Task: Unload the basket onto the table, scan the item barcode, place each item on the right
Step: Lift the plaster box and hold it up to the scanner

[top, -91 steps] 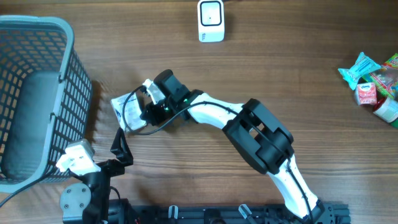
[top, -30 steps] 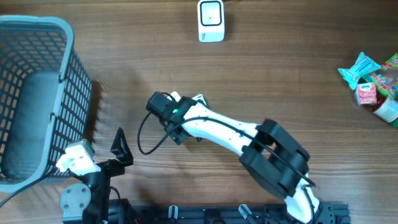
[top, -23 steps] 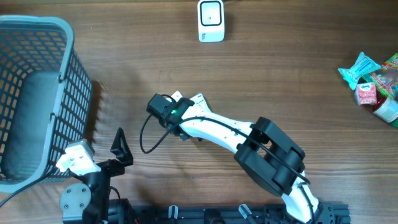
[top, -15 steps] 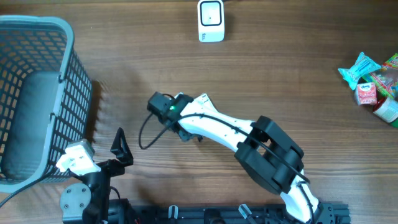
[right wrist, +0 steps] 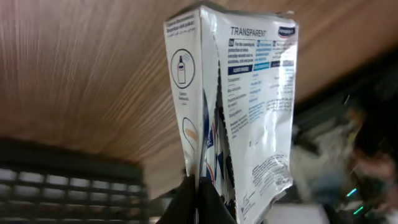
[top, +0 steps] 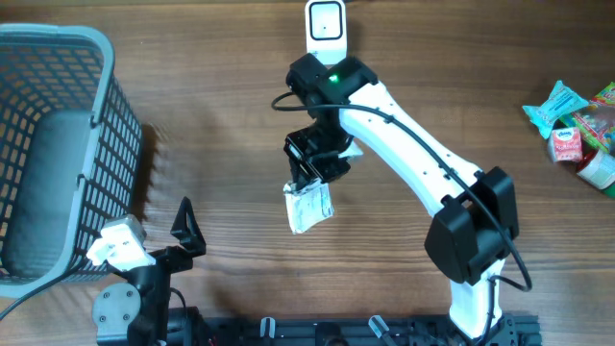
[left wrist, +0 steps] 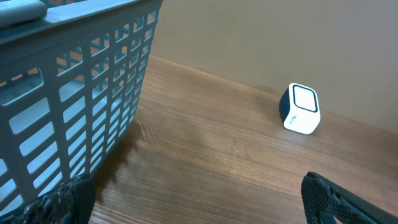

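The item is a flat white packet (top: 308,207) with blue print, hanging above the table from my right gripper (top: 313,165), which is shut on its edge. In the right wrist view the packet (right wrist: 249,106) stands upright with its printed text side showing, pinched between the black fingertips (right wrist: 186,198); no barcode can be made out. The white scanner (top: 326,31) stands at the far edge of the table, just beyond the right wrist. My left gripper (top: 184,231) rests open near the front left, nothing between its fingers (left wrist: 336,199). The scanner (left wrist: 301,109) also shows in the left wrist view.
A grey plastic basket (top: 106,144) fills the left side, and its slatted wall (left wrist: 93,81) is close to the left gripper. Several snack packets (top: 579,127) lie at the right edge.
My right gripper shut on the packet at the table's left-centre, lifted it and swung it right to the middle of the table, still well short of the scanner. The left arm has not moved.
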Robot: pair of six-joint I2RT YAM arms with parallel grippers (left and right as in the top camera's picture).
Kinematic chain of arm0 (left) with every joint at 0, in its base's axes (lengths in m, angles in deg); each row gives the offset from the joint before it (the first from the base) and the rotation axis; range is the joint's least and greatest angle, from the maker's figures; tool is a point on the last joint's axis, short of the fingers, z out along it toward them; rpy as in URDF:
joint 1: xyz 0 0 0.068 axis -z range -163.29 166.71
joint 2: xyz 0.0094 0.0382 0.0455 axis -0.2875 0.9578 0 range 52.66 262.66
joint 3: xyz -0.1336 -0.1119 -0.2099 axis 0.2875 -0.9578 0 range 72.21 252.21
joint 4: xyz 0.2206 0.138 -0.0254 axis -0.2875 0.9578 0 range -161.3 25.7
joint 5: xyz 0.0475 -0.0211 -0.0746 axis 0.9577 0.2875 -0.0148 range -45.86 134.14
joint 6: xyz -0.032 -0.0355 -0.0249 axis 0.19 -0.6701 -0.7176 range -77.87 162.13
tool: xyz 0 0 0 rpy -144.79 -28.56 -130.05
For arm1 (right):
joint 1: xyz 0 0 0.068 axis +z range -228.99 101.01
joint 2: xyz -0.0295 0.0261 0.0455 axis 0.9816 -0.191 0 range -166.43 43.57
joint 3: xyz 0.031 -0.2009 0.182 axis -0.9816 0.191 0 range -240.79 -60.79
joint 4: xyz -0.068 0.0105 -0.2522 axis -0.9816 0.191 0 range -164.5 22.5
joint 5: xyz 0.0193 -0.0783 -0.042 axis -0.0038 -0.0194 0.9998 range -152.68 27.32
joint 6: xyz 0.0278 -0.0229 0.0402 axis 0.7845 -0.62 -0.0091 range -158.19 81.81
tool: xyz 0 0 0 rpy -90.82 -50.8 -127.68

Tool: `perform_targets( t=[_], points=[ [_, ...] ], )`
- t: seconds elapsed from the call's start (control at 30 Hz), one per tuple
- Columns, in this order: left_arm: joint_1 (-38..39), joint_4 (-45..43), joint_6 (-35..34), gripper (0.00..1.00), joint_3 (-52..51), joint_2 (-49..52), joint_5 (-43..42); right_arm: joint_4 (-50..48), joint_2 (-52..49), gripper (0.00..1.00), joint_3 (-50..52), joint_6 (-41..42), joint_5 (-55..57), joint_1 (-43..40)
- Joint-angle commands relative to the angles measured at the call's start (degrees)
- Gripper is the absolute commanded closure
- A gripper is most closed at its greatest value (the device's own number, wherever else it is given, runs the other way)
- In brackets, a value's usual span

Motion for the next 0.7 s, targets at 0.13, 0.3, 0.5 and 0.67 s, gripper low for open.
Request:
perform_targets(
  t=[0.13, 0.3, 0.5, 0.67],
  points=[
    [-0.42, -0.17, -0.11, 0.00, -0.26, -0.31, -0.90, -11.91, -3.52, 0.95, 0.66, 21.73, -26.49, -5.22],
    [-0.44, -0.17, -0.11, 0.00, -0.26, -0.31, -0.90, -12.24, -11.47, 0.95, 0.66, 19.82, -40.96, -10.36],
    [-0.44, -0.17, -0.11, 0.00, -0.26, -0.31, -0.90, -15.63, -13.73, 0.95, 0.66, 23.32, -41.22, -15.13],
    [-0.42, -0.17, -0.11, 0.00, -0.26, -0.31, -0.90, -23.12, -13.90, 0.95, 0.70, 24.41, -39.71, -17.03]
  ],
)
